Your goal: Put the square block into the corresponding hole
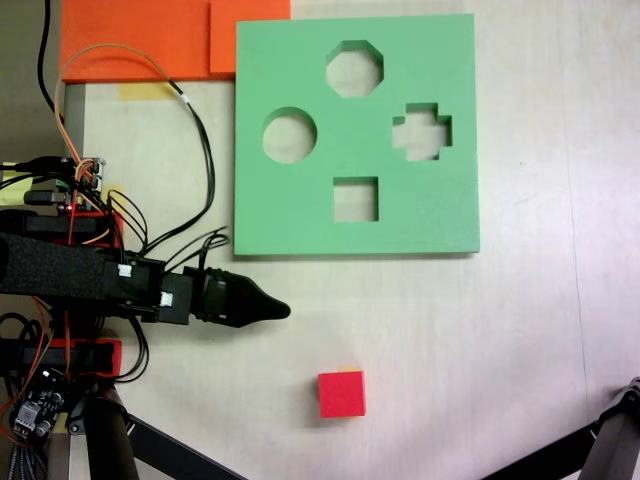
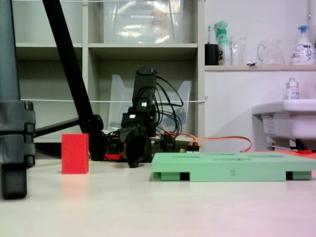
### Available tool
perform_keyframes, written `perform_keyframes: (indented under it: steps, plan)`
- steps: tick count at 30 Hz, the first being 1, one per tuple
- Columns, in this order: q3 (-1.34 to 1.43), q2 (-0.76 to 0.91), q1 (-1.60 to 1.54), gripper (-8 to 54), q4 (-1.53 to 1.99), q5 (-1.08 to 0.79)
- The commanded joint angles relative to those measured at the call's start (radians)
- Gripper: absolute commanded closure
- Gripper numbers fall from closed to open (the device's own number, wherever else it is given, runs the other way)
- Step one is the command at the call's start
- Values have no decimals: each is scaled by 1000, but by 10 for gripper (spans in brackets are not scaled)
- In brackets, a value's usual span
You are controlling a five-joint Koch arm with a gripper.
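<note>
The red foam cube [image 1: 342, 394] sits alone on the pale table, below the green board as a fixed view shows it; it is at the left in the other fixed view [image 2: 75, 153]. The green foam board [image 1: 300, 220] lies flat, and its square cut-out [image 1: 355, 199] is in the lower middle with nothing in it. My gripper [image 1: 280, 311] lies low at the left, its black jaws slightly open and tapering to a point. That point aims right, apart from the cube and just below the board's lower left corner. In the low fixed view the gripper [image 2: 134, 148] faces the camera beside the board [image 2: 232, 168].
Orange foam sheets [image 1: 140, 40] lie at the upper left, touching the board's corner. Round [image 1: 289, 136], octagonal [image 1: 354, 68] and cross [image 1: 422, 131] cut-outs share the board. Black tripod legs [image 1: 170, 450] cross the bottom corners. Cables [image 1: 200, 150] loop near the arm's base.
</note>
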Motion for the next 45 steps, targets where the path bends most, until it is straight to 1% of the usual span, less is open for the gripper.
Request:
perform_keyframes:
  steps: [1,13,14,16,18,19,20,22,24,26,27,29,32,35,37,39,43,45]
  plan:
    - [71,74,14,117,44,5]
    - [71,75,18,118,44,9]
    - [69,74,20,118,46,71]
    - [71,74,25,116,52,348]
    - [69,75,29,116,21,540]
    - [58,75,31,120,-18,715]
    - [8,75,37,125,-9,833]
    - [-89,75,49,126,83,956]
    - [-272,75,58,126,351,1078]
    - [-471,75,77,127,591,1140]
    - [-592,74,87,143,733,1161]
    - [-821,54,109,155,983,1170]
    - [-1019,-6,146,161,1163,1158]
    - [-1259,-144,196,161,1347,1095]
    - [-1439,-261,261,150,1437,982]
    - [-1595,-383,291,56,1546,919]
    - [-1660,-489,314,-35,1566,894]
    - [-1680,-546,318,-67,1566,884]
